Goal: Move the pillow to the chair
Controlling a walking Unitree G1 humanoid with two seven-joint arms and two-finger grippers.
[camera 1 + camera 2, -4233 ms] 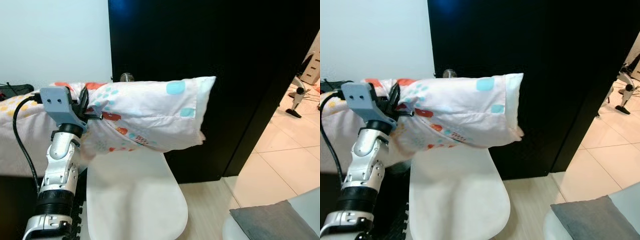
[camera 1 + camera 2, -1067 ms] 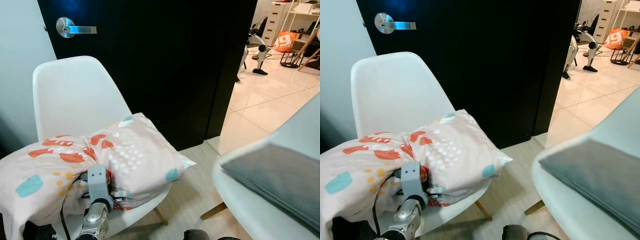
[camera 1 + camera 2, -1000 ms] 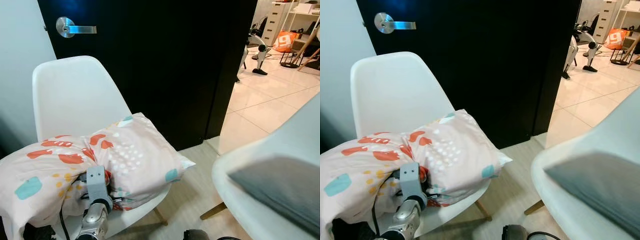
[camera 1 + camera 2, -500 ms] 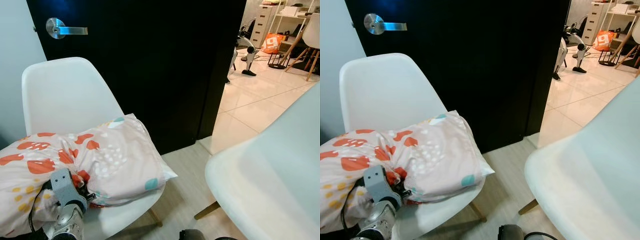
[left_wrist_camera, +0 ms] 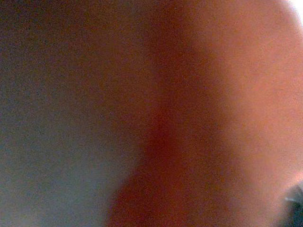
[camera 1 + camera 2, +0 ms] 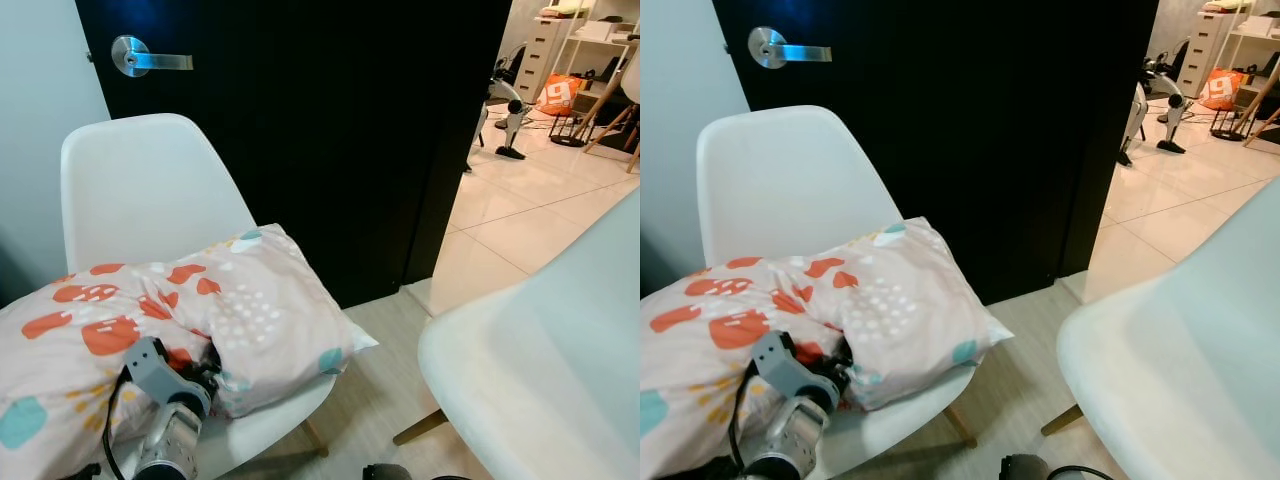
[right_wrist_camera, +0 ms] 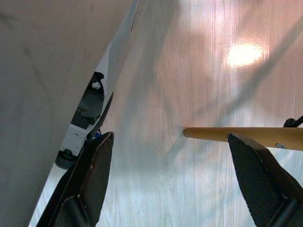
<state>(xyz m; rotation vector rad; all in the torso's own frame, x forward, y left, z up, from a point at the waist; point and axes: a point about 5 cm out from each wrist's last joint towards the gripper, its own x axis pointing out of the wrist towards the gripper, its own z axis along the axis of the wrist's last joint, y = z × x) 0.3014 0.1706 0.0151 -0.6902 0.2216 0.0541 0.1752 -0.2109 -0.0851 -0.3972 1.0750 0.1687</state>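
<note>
The pillow (image 6: 240, 310), pale pink with red, yellow and teal spots, lies across the seat of a white shell chair (image 6: 150, 190), and its near end hangs off toward me. My left gripper (image 6: 207, 367) is pushed into a fold at the pillow's near edge, shut on the fabric with its fingertips hidden in the cloth. The left wrist view is a blurred reddish patch of pillow fabric (image 5: 199, 113) pressed close. My right gripper (image 7: 170, 139) hangs open above the wooden floor with nothing between its fingers.
A black door (image 6: 330, 120) with a silver handle (image 6: 140, 58) stands right behind the chair. A second white chair (image 6: 540, 350) looms at the near right, and its wooden leg (image 7: 236, 136) crosses the floor. Past the door lies a tiled room (image 6: 520, 190) with clutter.
Four seconds ago the pillow was held in the air above the seat; now it rests on the chair. Over the last second the camera swayed and the left wrist tilted slightly.
</note>
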